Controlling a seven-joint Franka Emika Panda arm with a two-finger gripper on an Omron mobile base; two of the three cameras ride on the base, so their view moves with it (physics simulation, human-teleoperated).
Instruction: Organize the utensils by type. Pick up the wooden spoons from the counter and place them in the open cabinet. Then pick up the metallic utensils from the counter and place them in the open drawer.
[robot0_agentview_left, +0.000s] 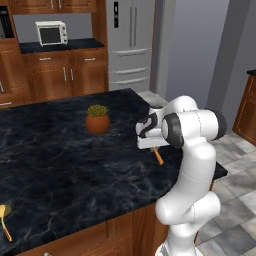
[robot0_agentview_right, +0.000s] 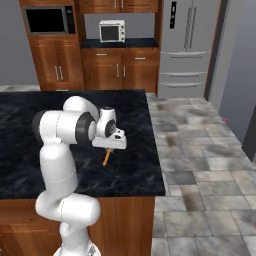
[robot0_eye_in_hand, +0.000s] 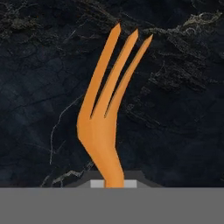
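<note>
Fork (robot0_eye_in_hand: 105, 109), orange and three-tined, hangs just above the dark counter (robot0_agentview_left: 60, 165) near its edge, held in your gripper (robot0_eye_in_hand: 107, 181), whose jaws look nearly closed around the handle. Lift carefully: a narrow end-grip could let it pivot.

No readable text anywhere

No letters, numbers, brand marks or signs can be made out on any surface; the toaster oven (robot0_agentview_right: 112, 31) and microwave (robot0_agentview_right: 48, 20) on the far wall show plain faces, and the fridge's (robot0_agentview_right: 187, 40) dark door panel is too small to read.
</note>
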